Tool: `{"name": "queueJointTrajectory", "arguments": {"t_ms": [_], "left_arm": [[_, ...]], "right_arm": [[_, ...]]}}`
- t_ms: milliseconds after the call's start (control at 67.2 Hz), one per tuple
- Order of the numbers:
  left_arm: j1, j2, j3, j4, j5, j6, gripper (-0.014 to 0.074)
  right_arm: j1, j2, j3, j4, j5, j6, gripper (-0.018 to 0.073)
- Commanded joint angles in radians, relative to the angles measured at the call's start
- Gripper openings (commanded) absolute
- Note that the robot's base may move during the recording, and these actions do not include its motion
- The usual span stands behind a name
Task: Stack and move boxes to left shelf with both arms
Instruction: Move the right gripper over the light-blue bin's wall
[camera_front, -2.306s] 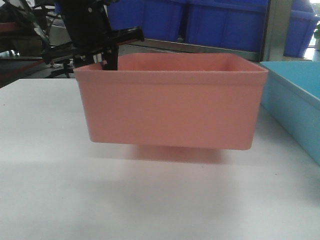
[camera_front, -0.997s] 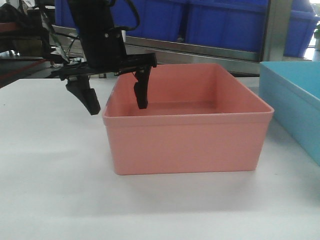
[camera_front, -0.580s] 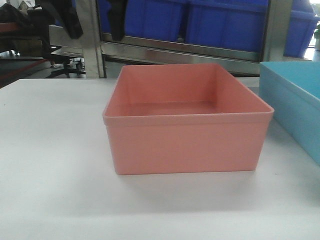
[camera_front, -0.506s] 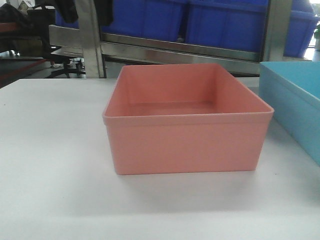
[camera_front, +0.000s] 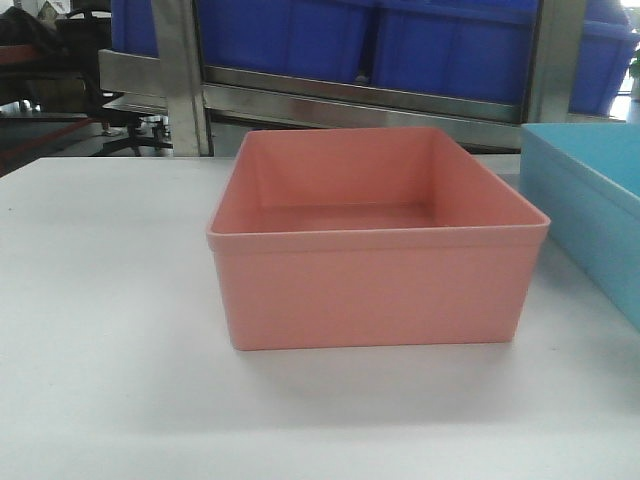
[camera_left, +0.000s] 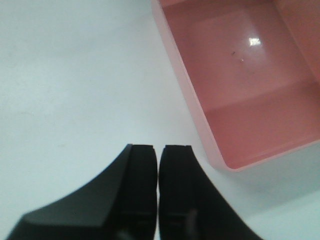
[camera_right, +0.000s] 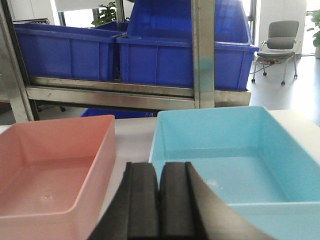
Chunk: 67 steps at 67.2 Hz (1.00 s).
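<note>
**Pink tub set down, not stacked: tubs side by side, both grippers empty**

Front view: the salmon pink tub (camera_front: 370, 290) sits flat on the white bench (camera_front: 100, 330) mid-frame, open side up, nothing in it. The light blue tub (camera_front: 590, 220) stands close beside it on the right, cut off by the frame edge and not nested. A steel rack (camera_front: 370, 100) with dark blue bins (camera_front: 450, 45) stands behind. No gripper shows here.

Left wrist view: the left gripper (camera_left: 159, 200) has its fingers pressed together and holds nothing, over bare bench. The pink tub lies ahead and to the right. Its nearest corner is just beside the fingertips, not touching. One side wall runs away up the frame.

Right wrist view: the right gripper (camera_right: 160, 200) is closed too, and empty. It faces the strip of bench between the tubs, pink ahead-left and blue ahead-right.

Judgement: the left arm is nearer the pink tub, the right arm nearer the blue. Either gripper would have to spread its fingers and take a rim before one tub can go into the other.
</note>
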Motion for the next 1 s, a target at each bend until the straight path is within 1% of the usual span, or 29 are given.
{"name": "queueJointTrajectory", "arguments": {"t_ms": [0,74,179,268,372,461,506,551,625,640,714,759,804,908,982], "left_arm": [[-0.007,-0.120,0.062,0.014,-0.158,0.001,-0.0001],[-0.007,-0.199,0.144,0.014,-0.248,0.001,-0.0001],[-0.007,-0.305,0.259,0.014,-0.364,0.001,-0.0001],[-0.007,-0.383,0.346,0.014,-0.452,0.001,-0.0001],[-0.007,-0.441,0.418,0.014,-0.514,0.001,-0.0002],[-0.007,-0.465,0.450,0.014,-0.516,0.001,-0.0002],[-0.007,-0.465,0.459,0.014,-0.512,0.001,-0.0002],[-0.007,-0.465,0.463,0.014,-0.504,0.001,-0.0002],[-0.007,-0.465,0.465,0.014,-0.501,0.001,-0.0002],[-0.007,-0.465,0.465,0.014,-0.501,0.001,-0.0002],[-0.007,-0.465,0.465,0.014,-0.505,0.001,-0.0002],[-0.007,-0.465,0.465,0.011,-0.510,0.001,-0.0003],[-0.007,-0.465,0.465,0.010,-0.510,0.001,-0.0003],[-0.007,-0.465,0.465,0.006,-0.510,0.001,-0.0003],[-0.007,-0.465,0.465,-0.012,-0.510,0.001,-0.0003]], "right_arm": [[-0.003,0.019,-0.121,0.006,0.022,-0.002,0.0056],[-0.003,0.079,-0.217,0.005,0.108,-0.002,0.0056],[-0.003,0.189,-0.341,0.005,0.161,-0.002,0.0056],[-0.003,0.323,-0.481,0.005,0.222,-0.002,0.0058],[-0.003,0.469,-0.625,0.005,0.292,-0.002,0.0059],[-0.003,0.603,-0.765,0.001,0.385,-0.003,0.0080],[-0.003,0.669,-0.832,-0.003,0.435,-0.003,0.0123],[-0.003,0.724,-0.897,-0.008,0.479,-0.004,0.0191],[-0.003,0.829,-0.992,-0.014,0.575,-0.023,0.0340],[-0.003,0.855,-1.016,-0.017,0.599,-0.030,0.0384],[-0.003,0.942,-1.102,-0.025,0.691,-0.055,0.0542],[-0.003,0.996,-1.151,-0.034,0.736,-0.066,0.0598],[-0.003,1.048,-1.195,-0.053,0.786,-0.069,0.0628],[-0.007,1.151,-1.286,-0.108,0.862,-0.099,0.0623],[-0.043,1.237,-1.349,-0.131,0.907,-0.134,0.0623]]}}
